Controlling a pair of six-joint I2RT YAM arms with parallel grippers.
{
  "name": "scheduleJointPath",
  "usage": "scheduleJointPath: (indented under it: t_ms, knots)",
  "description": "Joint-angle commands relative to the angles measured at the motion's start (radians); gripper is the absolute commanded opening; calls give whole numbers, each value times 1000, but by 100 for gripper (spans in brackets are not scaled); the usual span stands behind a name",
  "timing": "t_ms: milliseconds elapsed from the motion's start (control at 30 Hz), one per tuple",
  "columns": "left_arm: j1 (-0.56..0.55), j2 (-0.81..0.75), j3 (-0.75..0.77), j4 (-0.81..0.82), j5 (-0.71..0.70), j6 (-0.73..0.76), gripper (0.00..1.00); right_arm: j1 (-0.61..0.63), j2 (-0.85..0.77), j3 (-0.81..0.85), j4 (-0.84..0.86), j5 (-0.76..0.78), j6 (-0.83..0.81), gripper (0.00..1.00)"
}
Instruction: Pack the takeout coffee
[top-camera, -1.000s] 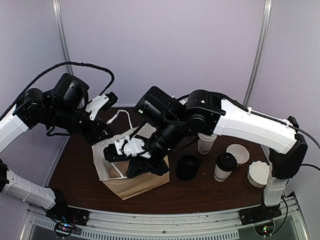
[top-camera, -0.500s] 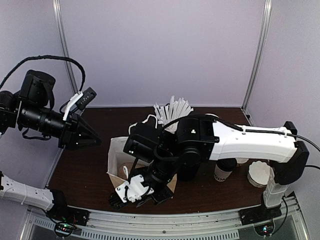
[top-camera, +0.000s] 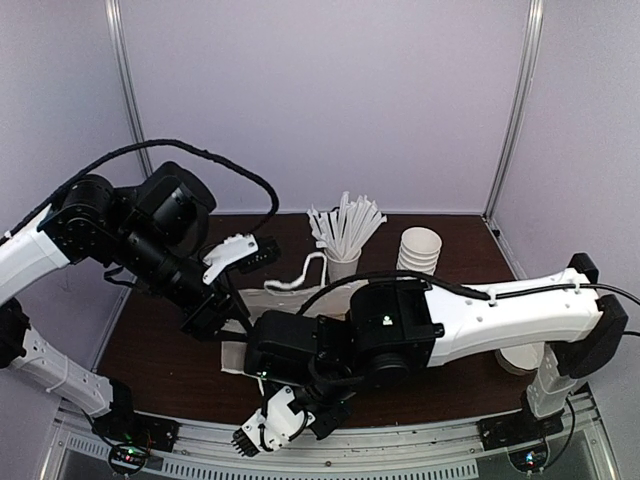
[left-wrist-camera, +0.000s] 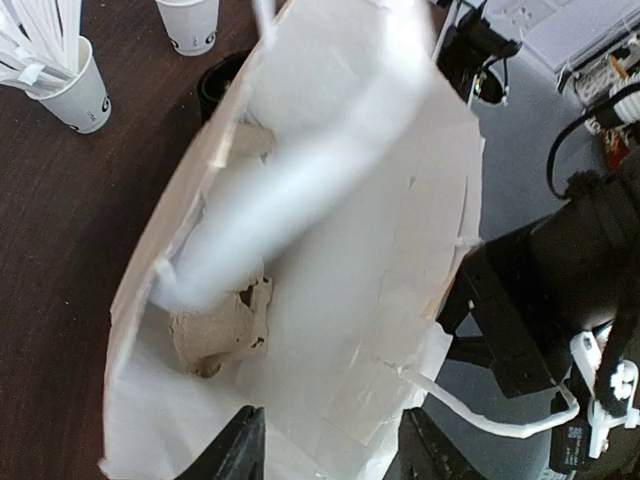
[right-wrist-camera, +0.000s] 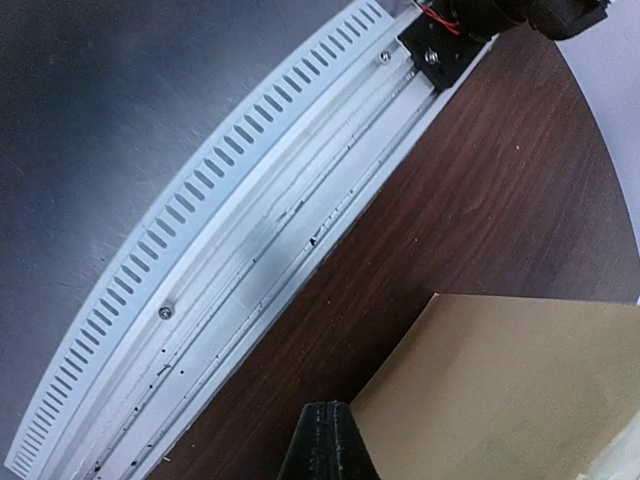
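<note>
Dark brown tabletop (top-camera: 150, 350) carries a white-and-brown paper bag (top-camera: 270, 298) standing open near its middle. We see the left gripper (top-camera: 218, 320) over the bag's left end, fingers apart. Our right gripper (top-camera: 262, 432) hangs past the near edge, fingers together. Brown paper sits just beside them; pinched or not, we cannot tell. We cannot place the black-lidded white takeout coffee for sure, because the right arm (top-camera: 500, 315) hides the table's right side. A white printed cup (left-wrist-camera: 190, 25), its top cropped, stands beyond the bag, rightward of the left gripper, so we judge the right arm nearer.
</note>
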Motion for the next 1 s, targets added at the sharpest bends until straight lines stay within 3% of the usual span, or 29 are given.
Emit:
scheduleJointPath:
  t_ms: [0, 200, 400, 667, 967]
  knots:
    - [-72, 16, 44, -88, -132, 65, 50, 37, -7, -37, -1, 170, -21, 0]
    - [-122, 24, 146, -55, -196, 92, 54, 96, 20, -62, -4, 226, -67, 0]
    - [-135, 54, 54, -66, -273, 123, 54, 106, 46, -30, -6, 232, -69, 0]
    - [-276, 35, 130, -113, -443, 93, 53, 124, 90, 36, -9, 248, -78, 0]
    - [-327, 13, 32, -83, -297, 59, 47, 132, 94, 72, 1, 290, -80, 0]
